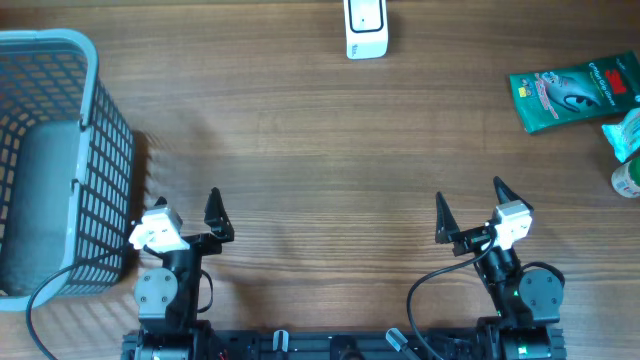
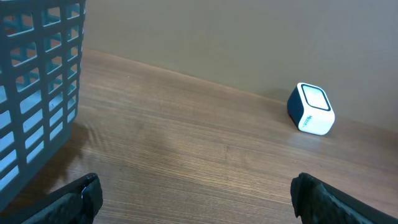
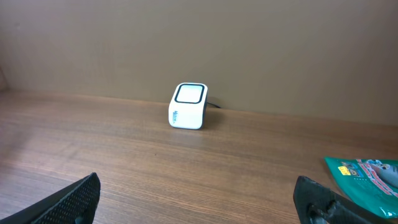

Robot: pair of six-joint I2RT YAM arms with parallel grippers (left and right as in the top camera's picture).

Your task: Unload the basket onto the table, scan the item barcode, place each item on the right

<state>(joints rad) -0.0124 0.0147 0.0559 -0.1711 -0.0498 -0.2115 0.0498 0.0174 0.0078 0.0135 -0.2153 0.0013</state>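
Note:
A white barcode scanner (image 1: pixel 366 28) stands at the table's far edge, also visible in the left wrist view (image 2: pixel 311 109) and the right wrist view (image 3: pixel 188 106). A green packet (image 1: pixel 573 90) lies flat at the far right, and its corner shows in the right wrist view (image 3: pixel 367 173). My left gripper (image 1: pixel 185 212) hangs near the front edge, open and holding nothing (image 2: pixel 196 193). My right gripper (image 1: pixel 470 205) is likewise open and holds nothing (image 3: pixel 198 196), well short of the packet.
A grey plastic basket (image 1: pixel 90 90) stands at the left, close beside my left gripper, and its wall fills the left side of the left wrist view (image 2: pixel 37 81). A pale green pouch (image 1: pixel 625 135) and a small round container (image 1: pixel 628 180) lie at the right edge.

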